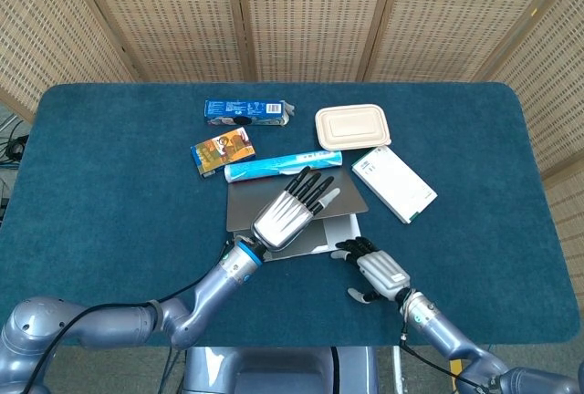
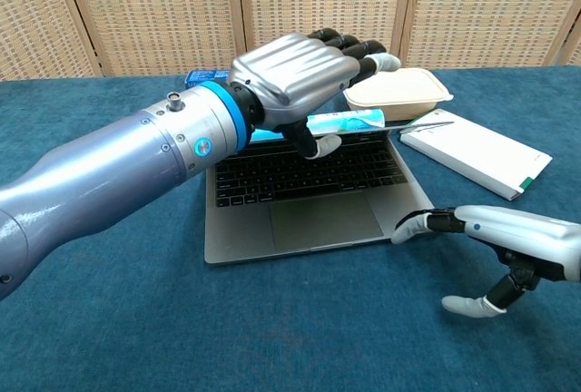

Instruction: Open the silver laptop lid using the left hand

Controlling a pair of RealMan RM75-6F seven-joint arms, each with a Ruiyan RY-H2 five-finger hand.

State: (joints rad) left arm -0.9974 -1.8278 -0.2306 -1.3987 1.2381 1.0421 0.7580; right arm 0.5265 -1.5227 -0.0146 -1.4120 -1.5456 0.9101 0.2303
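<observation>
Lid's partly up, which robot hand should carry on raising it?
Left. The left robot hand is already at the raised laptop lid, thumb under its edge. The right robot hand sits by the base's front corner, better suited to steadying.

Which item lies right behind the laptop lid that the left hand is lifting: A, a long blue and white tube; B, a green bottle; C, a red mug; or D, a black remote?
A: the blue and white tube lies along the laptop lid's far edge, beyond the left hand.

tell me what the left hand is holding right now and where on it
The left hand holds the silver laptop lid at its front edge, thumb under the edge and fingers over its top. The right hand holds nothing.
</observation>
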